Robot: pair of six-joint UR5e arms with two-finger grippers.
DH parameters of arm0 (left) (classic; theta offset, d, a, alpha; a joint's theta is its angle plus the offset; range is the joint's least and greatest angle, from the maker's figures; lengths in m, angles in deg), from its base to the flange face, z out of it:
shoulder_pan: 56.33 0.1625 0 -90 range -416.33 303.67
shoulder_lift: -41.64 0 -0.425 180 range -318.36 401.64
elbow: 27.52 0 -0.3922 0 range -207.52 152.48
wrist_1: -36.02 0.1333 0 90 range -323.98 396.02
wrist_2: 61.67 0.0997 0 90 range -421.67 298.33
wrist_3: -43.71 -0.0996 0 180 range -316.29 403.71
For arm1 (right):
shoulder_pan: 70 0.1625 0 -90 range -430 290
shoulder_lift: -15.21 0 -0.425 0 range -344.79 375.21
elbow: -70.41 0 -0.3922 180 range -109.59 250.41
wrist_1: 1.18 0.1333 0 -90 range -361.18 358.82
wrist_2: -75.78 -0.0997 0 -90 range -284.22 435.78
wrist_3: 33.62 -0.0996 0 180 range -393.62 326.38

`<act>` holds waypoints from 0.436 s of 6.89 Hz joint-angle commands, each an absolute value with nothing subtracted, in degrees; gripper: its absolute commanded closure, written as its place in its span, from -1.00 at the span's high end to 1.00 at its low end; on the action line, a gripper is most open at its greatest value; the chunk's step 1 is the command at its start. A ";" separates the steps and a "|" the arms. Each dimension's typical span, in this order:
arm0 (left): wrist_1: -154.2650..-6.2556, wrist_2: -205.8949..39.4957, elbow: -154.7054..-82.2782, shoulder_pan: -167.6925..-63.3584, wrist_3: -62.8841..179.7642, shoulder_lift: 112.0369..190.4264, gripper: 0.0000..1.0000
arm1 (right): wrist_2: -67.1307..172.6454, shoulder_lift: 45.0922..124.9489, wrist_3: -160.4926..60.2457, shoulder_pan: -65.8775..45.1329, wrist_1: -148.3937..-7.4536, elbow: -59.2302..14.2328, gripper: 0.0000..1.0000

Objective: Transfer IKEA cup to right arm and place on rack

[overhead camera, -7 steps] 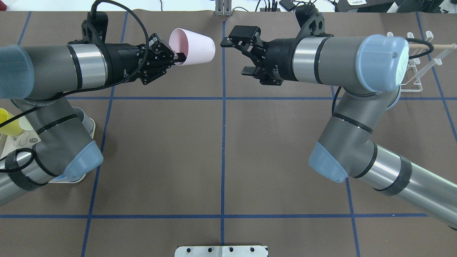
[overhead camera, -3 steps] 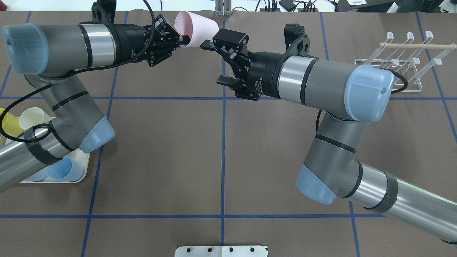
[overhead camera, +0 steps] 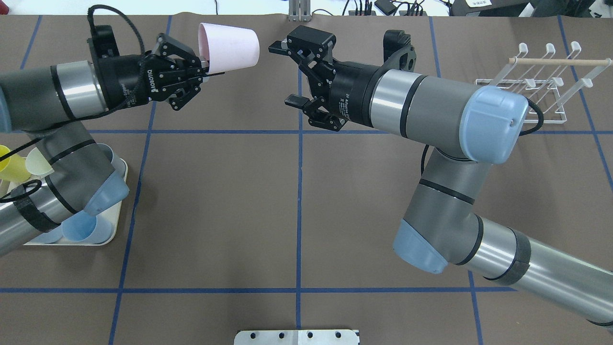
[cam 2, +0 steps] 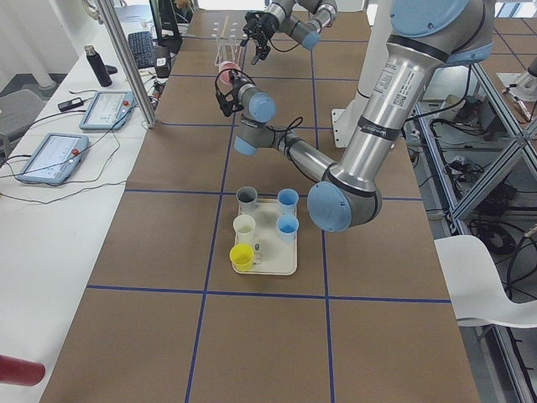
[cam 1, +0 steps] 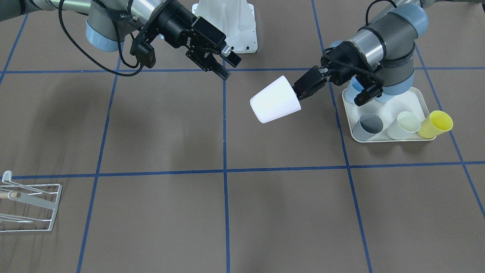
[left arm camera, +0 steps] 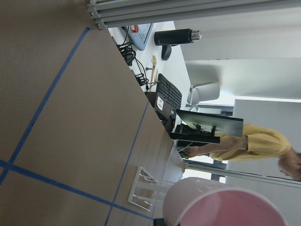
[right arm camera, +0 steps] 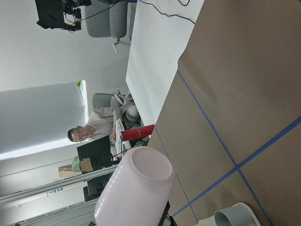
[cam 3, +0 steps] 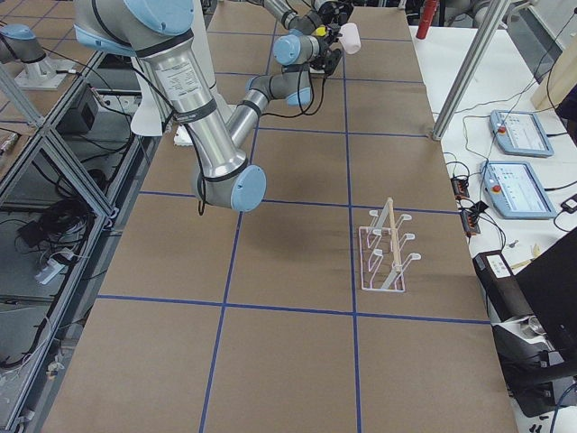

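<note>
Pink cup [overhead camera: 230, 45] clamped at its rim in left jaws; right jaws spread wide nearby.

Counter [overhead camera: 215, 215] is wrapped in brown paper with a blue tape grid. One long side has a white desk [cam 2: 33, 252] with tablets [cam 2: 52, 156], a keyboard [cam 2: 143, 50], a black bottle [cam 2: 98, 65] and a red bottle [cam 2: 17, 370]. A silver frame post [cam 2: 126, 67] stands at its edge. On the other side there's a white chair [cam 2: 491, 285] and cables [cam 2: 460, 156] on the floor. Plain pale walls [right arm camera: 42, 56], bright even light, and a person in a yellow top [left arm camera: 244, 143] at a monitor [left arm camera: 207, 127].
</note>
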State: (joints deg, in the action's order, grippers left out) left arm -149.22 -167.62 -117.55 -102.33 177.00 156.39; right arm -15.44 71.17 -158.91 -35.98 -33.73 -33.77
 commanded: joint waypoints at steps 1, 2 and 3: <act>-154.70 -167.49 -117.61 -102.30 183.63 156.16 -1.00 | -15.19 71.02 -159.83 -35.99 -33.70 -33.83 0.99; -154.70 -167.49 -117.61 -102.21 183.98 156.33 -1.00 | -15.19 70.76 -159.83 -36.08 -33.61 -33.83 0.99; -154.70 -167.57 -118.31 -102.03 185.64 156.51 -1.00 | -15.10 70.06 -160.27 -36.08 -33.61 -33.83 0.99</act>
State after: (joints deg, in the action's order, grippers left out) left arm -154.53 -167.51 -117.76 -102.18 184.04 156.31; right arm -15.17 70.67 -159.91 -36.05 -33.64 -33.82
